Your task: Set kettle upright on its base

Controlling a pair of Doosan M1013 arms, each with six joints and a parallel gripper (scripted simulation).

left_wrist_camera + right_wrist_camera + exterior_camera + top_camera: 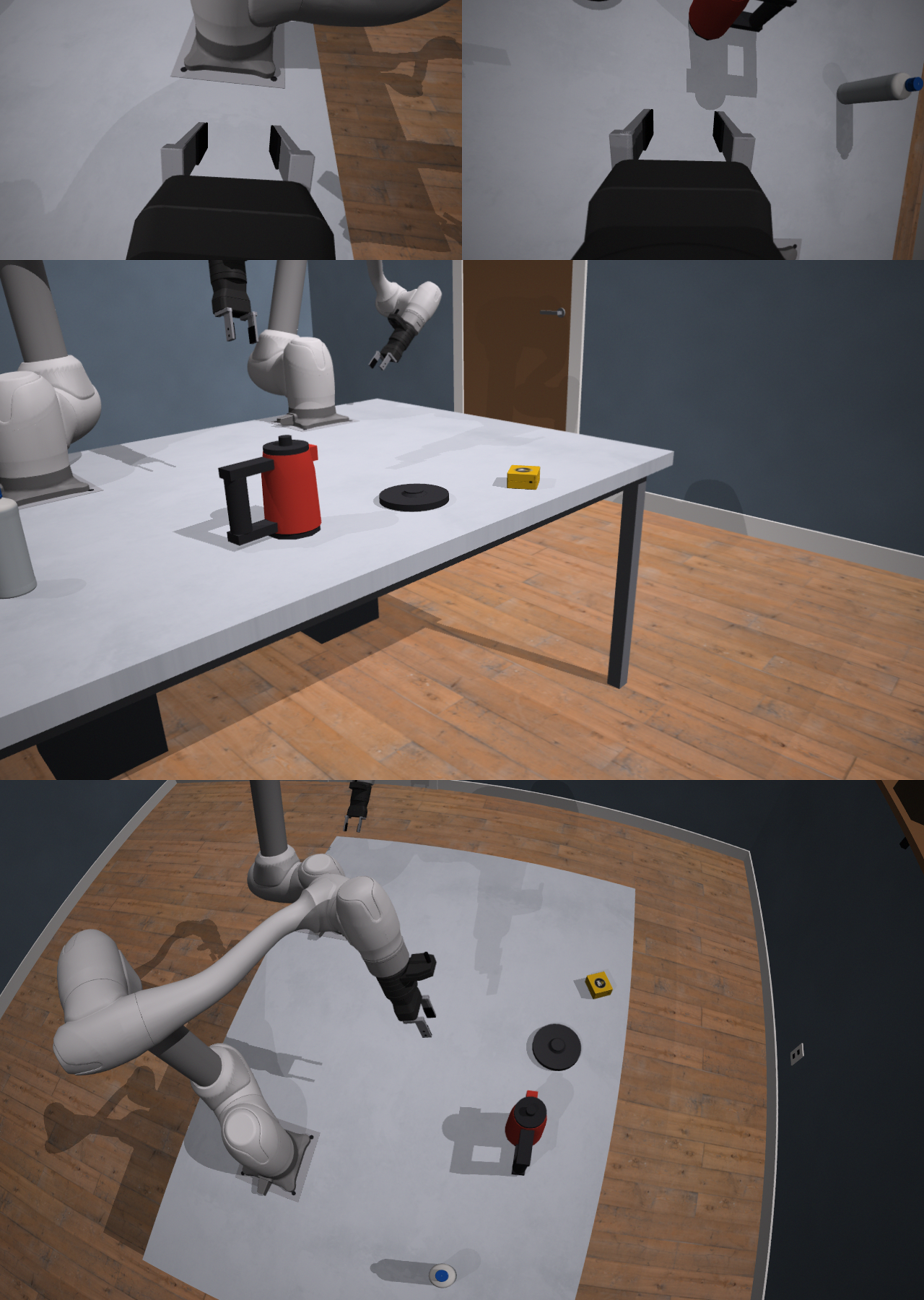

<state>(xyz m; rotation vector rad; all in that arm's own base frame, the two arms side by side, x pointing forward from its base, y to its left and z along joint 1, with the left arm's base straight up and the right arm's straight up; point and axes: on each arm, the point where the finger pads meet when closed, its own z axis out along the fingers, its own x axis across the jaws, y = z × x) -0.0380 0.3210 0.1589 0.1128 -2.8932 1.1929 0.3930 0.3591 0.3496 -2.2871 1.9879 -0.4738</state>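
The red kettle (pixel 515 1132) (pixel 290 492) (pixel 715 14) stands upright on the table, its black handle pointing away from the base. The round black base (pixel 544 1058) (pixel 413 503) lies flat beside it, apart from it, its stud (pixel 556 1044) facing up. The ring under the kettle is hidden. My right gripper (pixel 427 1025) (pixel 241 339) (pixel 683 123) is open and empty, high above the table on the robots' side of the kettle. My left gripper (pixel 352 829) (pixel 379 366) (pixel 238 136) is open and empty, raised far from the kettle, beyond the table's far end in the top view.
A yellow block (pixel 590 987) (pixel 523 481) lies beyond the base, near the table edge. A white bottle (pixel 432 1282) (pixel 14 550) (pixel 866 90) with a blue cap stands on the handle side of the kettle. The right arm's foot (pixel 300 1158) is on the opposite side of the table (pixel 388 1194).
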